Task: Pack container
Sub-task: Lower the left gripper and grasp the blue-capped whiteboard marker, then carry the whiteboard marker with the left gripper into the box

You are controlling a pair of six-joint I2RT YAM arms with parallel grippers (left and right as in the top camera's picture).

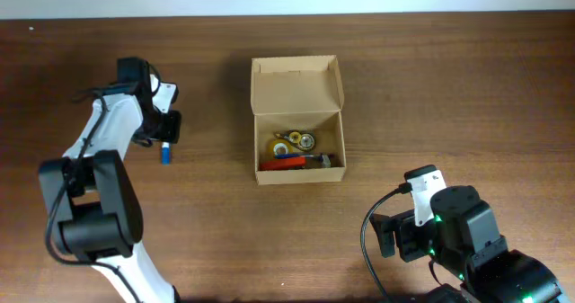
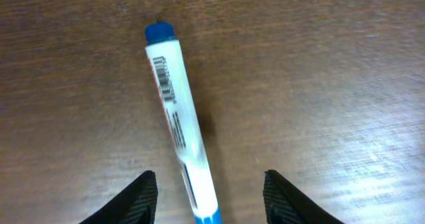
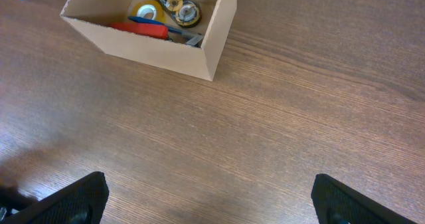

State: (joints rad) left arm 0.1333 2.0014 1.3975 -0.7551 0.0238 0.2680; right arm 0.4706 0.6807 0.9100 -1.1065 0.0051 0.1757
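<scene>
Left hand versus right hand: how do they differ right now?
Left hand straddles the white marker, fingers clear of it; right hand has only bare table between its fingers. Right hand gapes wider than left hand. Both are open, holding nothing.

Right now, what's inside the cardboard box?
The box, lid open: yellow tape roll, a second small roll, a red pen and a blue pen against the wall opposite the hinge. Anything under them is covered.

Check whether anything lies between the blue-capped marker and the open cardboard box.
Nothing visible does. Bare table separates the marker from the container, whose lid flap is folded back on the far side. The left gripper straddles the marker with jaws open, not touching it.
</scene>
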